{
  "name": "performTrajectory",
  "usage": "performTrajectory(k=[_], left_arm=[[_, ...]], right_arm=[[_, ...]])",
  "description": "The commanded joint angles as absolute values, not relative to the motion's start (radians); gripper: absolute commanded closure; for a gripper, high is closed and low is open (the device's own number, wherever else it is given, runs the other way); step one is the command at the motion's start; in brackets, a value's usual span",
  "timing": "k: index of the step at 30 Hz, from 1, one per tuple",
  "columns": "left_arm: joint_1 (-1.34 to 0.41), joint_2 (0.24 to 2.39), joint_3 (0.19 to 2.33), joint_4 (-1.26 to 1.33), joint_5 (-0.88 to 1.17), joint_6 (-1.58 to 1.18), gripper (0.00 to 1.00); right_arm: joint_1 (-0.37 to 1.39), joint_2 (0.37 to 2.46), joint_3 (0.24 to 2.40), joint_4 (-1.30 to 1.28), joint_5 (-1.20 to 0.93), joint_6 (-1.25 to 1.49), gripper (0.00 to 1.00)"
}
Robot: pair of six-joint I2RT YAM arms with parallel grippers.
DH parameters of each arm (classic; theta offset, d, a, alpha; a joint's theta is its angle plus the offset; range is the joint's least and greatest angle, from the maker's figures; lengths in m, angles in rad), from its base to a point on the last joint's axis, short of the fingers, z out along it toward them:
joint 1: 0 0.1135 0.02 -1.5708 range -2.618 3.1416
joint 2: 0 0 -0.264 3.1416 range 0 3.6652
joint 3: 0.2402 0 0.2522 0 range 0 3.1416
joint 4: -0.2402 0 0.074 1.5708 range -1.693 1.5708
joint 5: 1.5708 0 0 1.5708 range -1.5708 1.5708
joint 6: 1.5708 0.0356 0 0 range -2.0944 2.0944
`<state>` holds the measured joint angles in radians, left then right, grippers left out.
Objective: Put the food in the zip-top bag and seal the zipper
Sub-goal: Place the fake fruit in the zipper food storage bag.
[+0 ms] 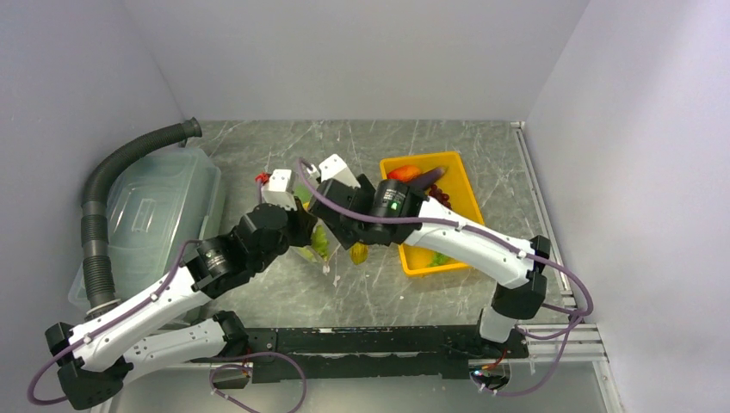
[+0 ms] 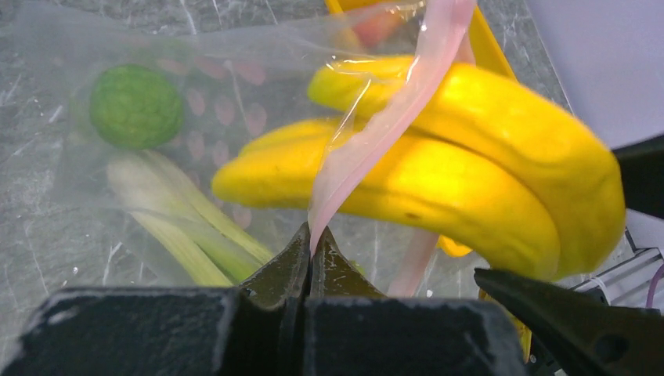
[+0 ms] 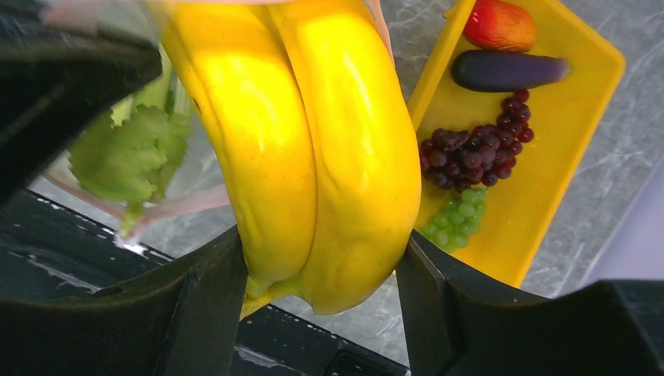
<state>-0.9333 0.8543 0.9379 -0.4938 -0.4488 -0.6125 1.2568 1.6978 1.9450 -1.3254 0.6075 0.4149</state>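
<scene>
My left gripper (image 2: 313, 235) is shut on the pink zipper (image 2: 376, 133), holding the mouth of the clear zip-top bag (image 2: 63, 180) up. Inside the bag lie a green round fruit (image 2: 135, 106) and a pale leek (image 2: 184, 227). My right gripper (image 3: 322, 266) is shut on the yellow bananas (image 3: 313, 141), whose far end pokes into the bag's mouth, the pink strip draped across them. In the top view both grippers meet over the bag (image 1: 318, 245) at mid-table. The yellow tray (image 3: 548, 180) holds a red-orange fruit (image 3: 499, 23), an eggplant (image 3: 505, 70), dark grapes (image 3: 474, 153) and green grapes (image 3: 458, 219).
A large translucent lidded bin (image 1: 151, 215) stands at the left with a grey ribbed hose (image 1: 103, 189) curving over it. The yellow tray (image 1: 465, 185) lies right of the bag. White walls close in the back and both sides of the grey marbled table (image 1: 361, 146).
</scene>
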Motion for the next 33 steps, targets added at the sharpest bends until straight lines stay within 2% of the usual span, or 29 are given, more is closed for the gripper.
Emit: performTrajectory(k=[1, 10, 17, 22, 27, 33], left_arm=[[-0.937, 0.851, 0.913, -0.423, -0.402, -0.591, 1.0], [-0.938, 0.874, 0.89, -0.356, -0.335, -0.558, 1.0], [-0.938, 0.868, 0.884, -0.339, -0.313, -0.548, 1.0], [-0.937, 0.859, 0.881, -0.343, -0.304, -0.544, 1.0], [-0.937, 0.847, 0.863, -0.328, -0.287, -0.54, 1.0], [-0.937, 0.838, 0.859, -0.322, -0.271, -0.532, 1.0]], right_arm=[[1.213, 1.726, 2.051, -1.289, 0.482, 0.386, 1.0], [1.163, 1.811, 2.14, -1.314, 0.37, 0.371, 0.99], [1.092, 1.807, 2.126, -1.234, 0.272, 0.369, 0.98], [1.037, 1.801, 2.099, -1.144, 0.148, 0.376, 0.85], [0.986, 1.816, 2.083, -1.09, 0.098, 0.391, 0.82], [0.964, 1.817, 2.041, -1.026, 0.112, 0.416, 0.63]])
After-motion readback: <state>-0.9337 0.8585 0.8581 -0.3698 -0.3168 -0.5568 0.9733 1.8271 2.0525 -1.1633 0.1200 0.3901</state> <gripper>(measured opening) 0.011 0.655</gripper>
